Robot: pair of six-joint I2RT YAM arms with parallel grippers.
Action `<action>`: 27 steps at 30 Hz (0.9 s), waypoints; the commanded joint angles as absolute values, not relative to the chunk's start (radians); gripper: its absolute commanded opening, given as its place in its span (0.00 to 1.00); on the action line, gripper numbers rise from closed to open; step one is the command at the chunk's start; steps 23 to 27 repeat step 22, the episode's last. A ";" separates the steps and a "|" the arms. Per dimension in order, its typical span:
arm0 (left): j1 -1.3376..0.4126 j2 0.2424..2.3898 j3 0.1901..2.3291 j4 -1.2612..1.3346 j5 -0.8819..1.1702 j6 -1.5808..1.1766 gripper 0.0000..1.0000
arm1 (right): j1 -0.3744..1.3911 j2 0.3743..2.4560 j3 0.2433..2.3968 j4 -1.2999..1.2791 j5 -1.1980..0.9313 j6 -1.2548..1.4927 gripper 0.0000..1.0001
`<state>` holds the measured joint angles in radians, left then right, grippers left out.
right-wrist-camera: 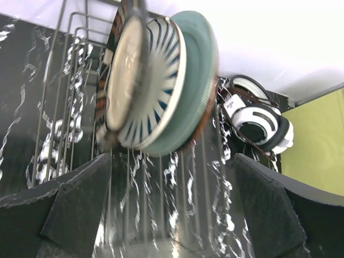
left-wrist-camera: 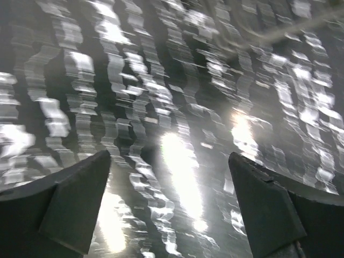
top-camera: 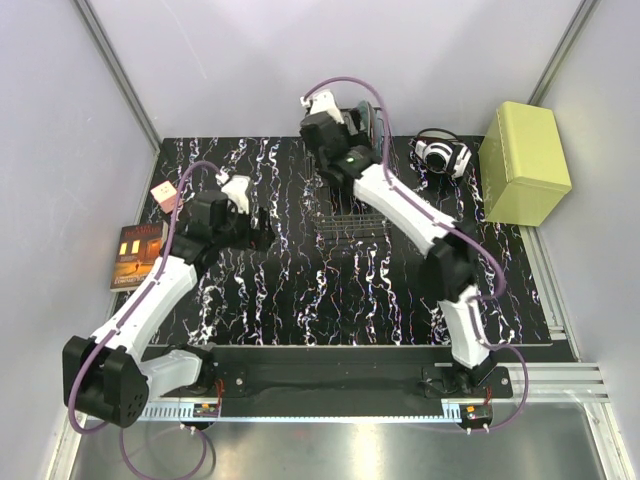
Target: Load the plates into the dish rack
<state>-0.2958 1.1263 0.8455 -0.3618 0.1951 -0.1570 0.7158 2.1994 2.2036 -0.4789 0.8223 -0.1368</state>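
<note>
right jaws spread, empty. Dead ahead of them, round white radial-striped ceramic plate (right-wrist-camera: 153, 86) and teal brown-rimmed plate (right-wrist-camera: 201, 70) stand on edge in dark wire dish rack (right-wrist-camera: 70, 107). Likely stiff, slick, chippable: pinch the rim. left jaws released, over black marbled desk (left-wrist-camera: 177, 64).

One cream round plate (right-wrist-camera: 122, 80), one white round plate with dark radial stripes (right-wrist-camera: 158, 80) and one teal round plate (right-wrist-camera: 201, 64) are being shown, along with one dark wire rack (top-camera: 350, 225), one white headset (right-wrist-camera: 258, 121) and one yellow-green box (top-camera: 523, 162).

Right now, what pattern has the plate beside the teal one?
The plate is white with dark radial stripes; right wrist view.
</note>
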 commanded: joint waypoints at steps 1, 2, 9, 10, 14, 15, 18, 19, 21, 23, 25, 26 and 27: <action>-0.287 1.153 0.945 -0.357 -0.118 -0.058 0.99 | 0.617 1.929 2.091 -0.524 0.654 -0.053 1.00; -0.284 1.158 0.951 -0.356 -0.148 -0.046 0.99 | 0.585 1.913 2.095 -0.608 0.616 -0.014 1.00; -0.270 1.210 0.956 -0.359 -0.163 -0.069 0.99 | 0.206 1.864 2.084 -0.982 0.407 0.246 1.00; -0.268 1.238 0.959 -0.368 -0.172 -0.081 0.99 | 0.168 1.843 2.001 -0.979 0.394 0.241 1.00; -0.255 1.308 0.998 -0.411 -0.190 -0.110 0.99 | 0.028 1.770 1.849 -0.973 0.406 0.207 1.00; -0.250 1.315 1.005 -0.413 -0.189 -0.117 0.99 | 0.015 1.760 1.821 -0.970 0.425 0.195 1.00; -0.227 1.335 1.029 -0.413 -0.163 -0.133 0.99 | -0.047 1.692 1.705 -0.931 0.384 0.199 1.00; -0.216 1.348 1.037 -0.416 -0.160 -0.136 0.99 | -0.051 1.666 1.666 -0.924 0.383 0.199 1.00; -0.210 1.365 1.061 -0.422 -0.166 -0.135 0.99 | -0.051 1.643 1.646 -0.917 0.394 0.192 1.00; -0.204 1.382 1.071 -0.423 -0.172 -0.133 0.99 | -0.052 1.638 1.635 -0.914 0.396 0.186 1.00; -0.204 1.382 1.071 -0.423 -0.172 -0.133 0.99 | -0.052 1.638 1.635 -0.914 0.396 0.186 1.00; -0.204 1.382 1.071 -0.423 -0.172 -0.133 0.99 | -0.052 1.638 1.635 -0.914 0.396 0.186 1.00; -0.204 1.382 1.071 -0.423 -0.172 -0.133 0.99 | -0.052 1.638 1.635 -0.914 0.396 0.186 1.00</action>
